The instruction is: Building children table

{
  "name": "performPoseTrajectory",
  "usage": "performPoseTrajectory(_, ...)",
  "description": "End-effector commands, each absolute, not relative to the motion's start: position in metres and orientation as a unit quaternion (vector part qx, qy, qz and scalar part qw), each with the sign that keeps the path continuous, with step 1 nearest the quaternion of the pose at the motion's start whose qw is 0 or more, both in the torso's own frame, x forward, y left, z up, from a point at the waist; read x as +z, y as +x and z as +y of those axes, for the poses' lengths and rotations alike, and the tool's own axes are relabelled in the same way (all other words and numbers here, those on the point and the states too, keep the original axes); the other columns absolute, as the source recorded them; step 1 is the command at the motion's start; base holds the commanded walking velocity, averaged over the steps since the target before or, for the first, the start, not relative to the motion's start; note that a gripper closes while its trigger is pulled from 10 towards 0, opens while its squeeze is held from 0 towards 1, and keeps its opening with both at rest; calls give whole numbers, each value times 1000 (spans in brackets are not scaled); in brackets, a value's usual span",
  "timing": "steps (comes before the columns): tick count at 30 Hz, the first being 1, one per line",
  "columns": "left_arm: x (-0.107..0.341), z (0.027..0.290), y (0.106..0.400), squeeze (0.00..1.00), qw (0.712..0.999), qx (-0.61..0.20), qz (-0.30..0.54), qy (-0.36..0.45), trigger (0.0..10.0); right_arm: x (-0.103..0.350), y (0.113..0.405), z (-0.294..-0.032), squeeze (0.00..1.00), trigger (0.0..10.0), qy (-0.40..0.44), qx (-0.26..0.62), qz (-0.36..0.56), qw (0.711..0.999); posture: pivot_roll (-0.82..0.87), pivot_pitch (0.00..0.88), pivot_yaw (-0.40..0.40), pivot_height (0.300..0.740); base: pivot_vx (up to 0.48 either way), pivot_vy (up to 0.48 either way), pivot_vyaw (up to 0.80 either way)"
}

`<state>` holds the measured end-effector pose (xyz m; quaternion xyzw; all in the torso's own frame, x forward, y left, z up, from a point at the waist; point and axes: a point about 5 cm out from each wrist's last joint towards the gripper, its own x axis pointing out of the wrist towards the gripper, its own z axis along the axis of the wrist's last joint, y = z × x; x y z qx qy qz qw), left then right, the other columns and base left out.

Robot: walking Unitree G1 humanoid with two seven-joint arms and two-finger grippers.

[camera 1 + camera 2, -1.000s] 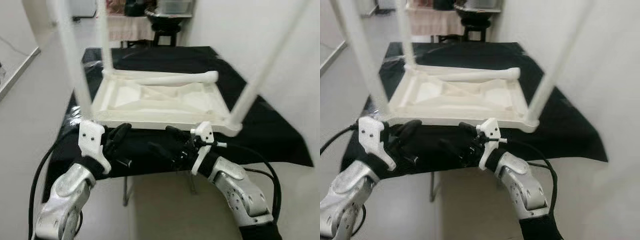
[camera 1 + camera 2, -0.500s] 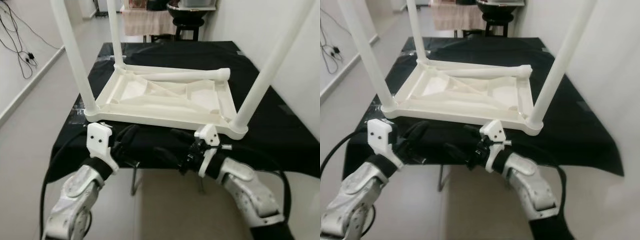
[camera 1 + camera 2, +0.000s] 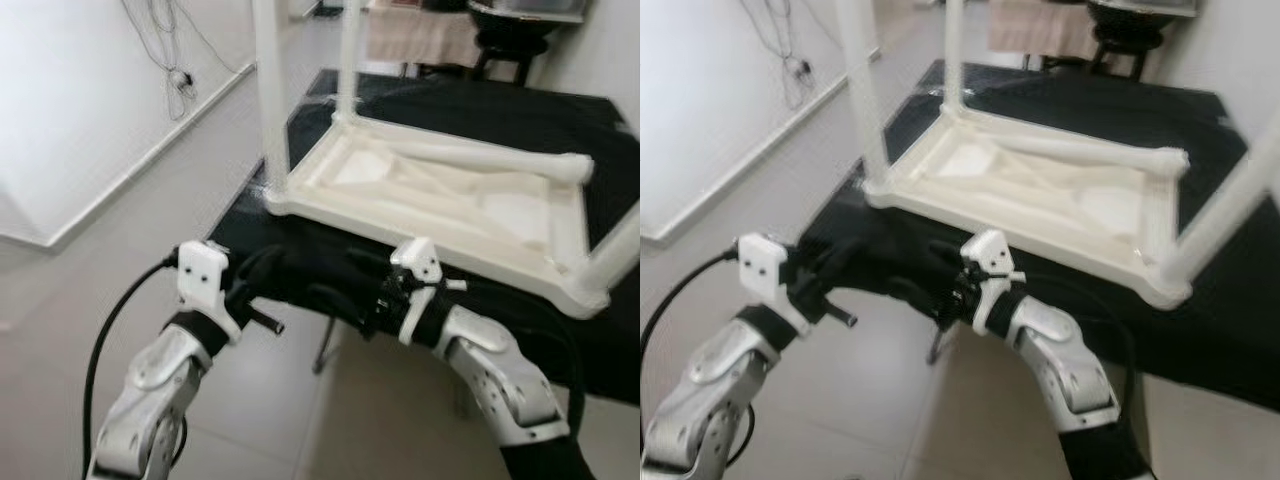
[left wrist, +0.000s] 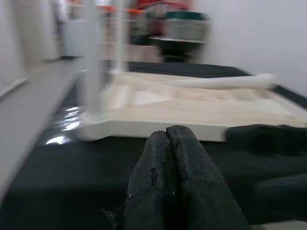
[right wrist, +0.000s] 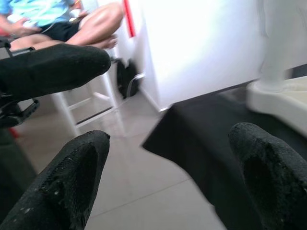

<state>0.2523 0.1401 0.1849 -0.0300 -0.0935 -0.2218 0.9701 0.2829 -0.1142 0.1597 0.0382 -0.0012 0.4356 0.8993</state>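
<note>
So there's one white kids' table (image 3: 440,200) flipped upside down on the bench (image 3: 500,110), which has a black cloth over it. I count three legs standing up from its corners: two on the side toward the robot's left (image 3: 270,95) and one at the near right corner (image 3: 615,250), cut off by the frame. A fourth leg (image 3: 480,160) is lying flat along the far edge of the upturned top, not standing. Two tools here, both hanging just off the near edge of the bench, below and in front of the table's near rim, not touching it. The left tool (image 4: 175,143) has its two black fingers pressed together with nothing between them, pointing at the near rim close to the near left leg. The right tool (image 5: 168,158) is spread wide, fingers well apart (image 5: 72,177), holding nothing, and it sits just beside the left one, aimed across toward it over the bench's near corner. In the right wrist view a person sits on a white chair (image 5: 91,96) in the background, knees (image 5: 103,21) visible. Some cables (image 3: 165,40) hang on the wall off to the left, above a tiled floor (image 3: 150,200).
</note>
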Motion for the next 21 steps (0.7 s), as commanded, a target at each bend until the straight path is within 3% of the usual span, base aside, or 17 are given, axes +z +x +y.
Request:
performPoseTrajectory(1,186,136,252,0,967,-233,-99,-33,10000,158,285,-120,0,10000,44,421,8,906,-18,73,-85,740,0,0,0)
performPoseTrajectory(5,187,136,250,0,965,-241,-100,-36,10000,165,290,-123,0,10000,13,407,-8,913,-18,73,-85,740,0,0,0)
performPoseTrajectory(9,188,136,250,0,964,-244,-103,-39,10000,175,296,-128,0,10000,1,402,-31,915,-14,81,-85,740,294,0,800)
performPoseTrajectory(15,189,136,249,0,963,-245,-104,-39,10000,172,302,-131,0,10000,-36,389,-12,921,-11,85,-86,740,335,0,0)
performPoseTrajectory(21,189,136,249,0,963,-247,-104,-40,10000,175,298,-130,0,10000,-42,403,-39,913,-4,88,-85,740,338,0,800)
